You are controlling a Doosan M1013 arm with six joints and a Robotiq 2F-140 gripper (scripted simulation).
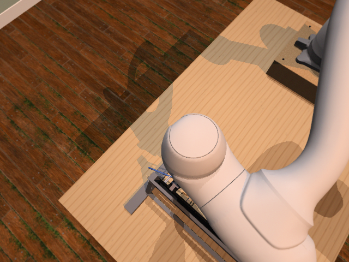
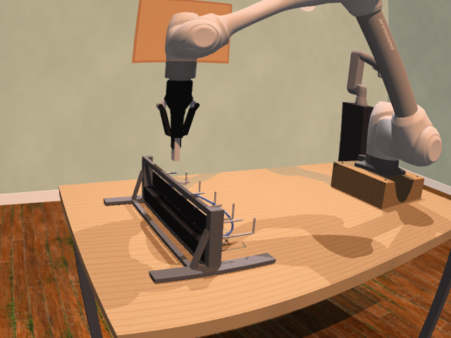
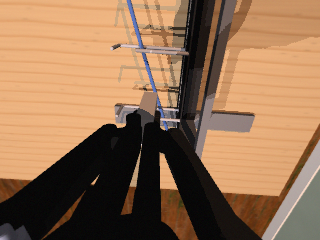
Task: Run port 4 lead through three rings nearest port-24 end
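The dark rack [image 2: 213, 232] [image 1: 153, 183] [image 3: 200, 75] stands on the table [image 2: 328, 236] [image 1: 225, 98] [image 3: 50, 75] with grey open rings [image 2: 241, 234] [image 3: 150, 49] sticking out of its far side. The blue lead [image 2: 208, 200] [image 3: 145, 55] [image 1: 157, 170] runs along those rings, and one end shows past the rack's end in the top view. My gripper [image 2: 175, 154] [image 3: 150, 102] is shut on nothing. It hangs well above the rack's far end, clear of the lead. In the top view the arm hides it.
The robot's base stands on a wooden block [image 2: 375, 185] [image 1: 293, 80] at the table's far right corner. The rack's flat feet [image 2: 215, 267] [image 1: 135, 201] reach out across the table near its left edge. The arm [image 1: 253, 197] covers part of the rack from above.
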